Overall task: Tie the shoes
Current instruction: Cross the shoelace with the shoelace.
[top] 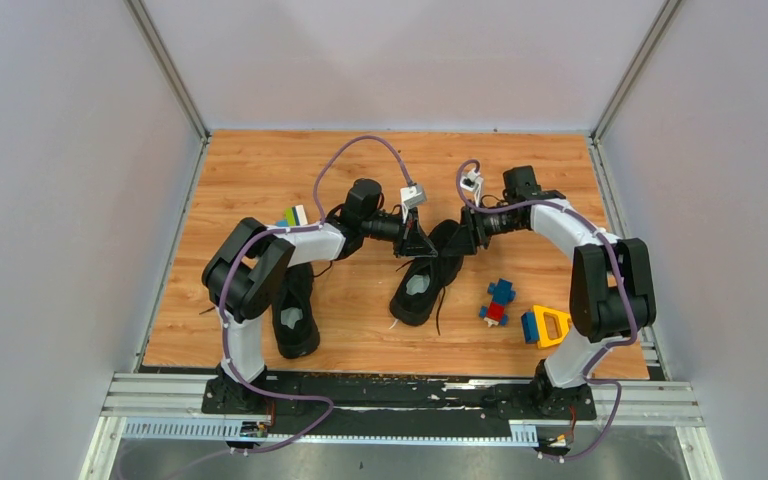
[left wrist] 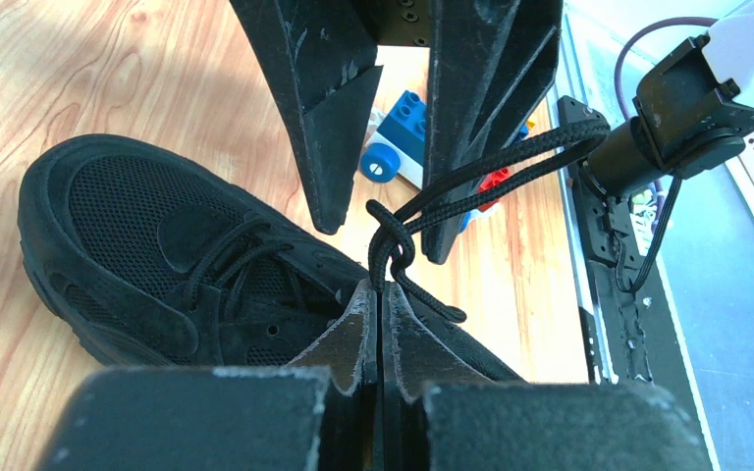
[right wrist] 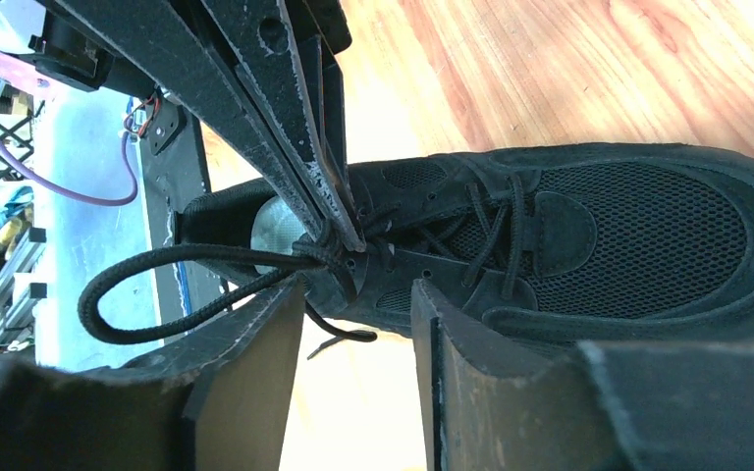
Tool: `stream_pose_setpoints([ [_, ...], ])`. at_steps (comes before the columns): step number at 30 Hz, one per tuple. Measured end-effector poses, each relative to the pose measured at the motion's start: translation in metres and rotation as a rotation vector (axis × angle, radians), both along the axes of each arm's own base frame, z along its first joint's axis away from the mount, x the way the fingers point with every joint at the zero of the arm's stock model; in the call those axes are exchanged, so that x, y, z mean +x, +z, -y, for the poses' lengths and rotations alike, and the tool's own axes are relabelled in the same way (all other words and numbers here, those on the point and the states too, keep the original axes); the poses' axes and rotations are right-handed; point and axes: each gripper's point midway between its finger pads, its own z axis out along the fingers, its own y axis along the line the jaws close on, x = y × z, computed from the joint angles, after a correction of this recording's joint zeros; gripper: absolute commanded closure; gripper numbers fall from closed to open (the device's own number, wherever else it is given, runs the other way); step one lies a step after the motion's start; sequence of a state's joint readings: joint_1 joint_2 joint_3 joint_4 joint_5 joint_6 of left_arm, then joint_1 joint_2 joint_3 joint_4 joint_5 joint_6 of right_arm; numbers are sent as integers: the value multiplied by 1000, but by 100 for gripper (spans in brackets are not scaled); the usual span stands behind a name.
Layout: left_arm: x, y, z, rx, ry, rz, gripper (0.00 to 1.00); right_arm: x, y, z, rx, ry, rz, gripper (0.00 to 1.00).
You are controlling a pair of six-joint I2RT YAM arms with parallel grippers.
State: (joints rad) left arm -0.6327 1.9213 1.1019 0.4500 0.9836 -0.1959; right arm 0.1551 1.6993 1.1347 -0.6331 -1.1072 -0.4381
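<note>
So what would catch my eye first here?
Two robot arms meet over a black shoe at the middle of the table. The left gripper is shut on its lace, drawn into a loop, while the right gripper stands open beside it. A second shoe lies further left, bright toy blocks to the right.

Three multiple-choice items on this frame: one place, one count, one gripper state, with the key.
1. Where do the toy blocks lie relative to the middle shoe? A left of it; B right of it; C inside it.
2. How many shoes are on the table? A one; B three; C two.
3. The left gripper is: A shut on the lace; B open; C shut on a block.
Key: 1 B, the blocks sit on bare wood to its right; 2 C, one shoe in the middle, one at the left; 3 A, it pinches the lace by the knot.
</note>
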Motion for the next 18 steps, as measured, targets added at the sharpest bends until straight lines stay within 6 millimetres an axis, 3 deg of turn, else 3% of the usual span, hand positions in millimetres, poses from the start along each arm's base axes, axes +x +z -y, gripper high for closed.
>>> stream_pose_setpoints([
  [11,0,1,0,-2,-1,-1,100,1,3,-8,4,-9,-27,60],
  [18,0,1,0,-3,-2,-2,100,0,-2,-13,1,-9,-71,74],
])
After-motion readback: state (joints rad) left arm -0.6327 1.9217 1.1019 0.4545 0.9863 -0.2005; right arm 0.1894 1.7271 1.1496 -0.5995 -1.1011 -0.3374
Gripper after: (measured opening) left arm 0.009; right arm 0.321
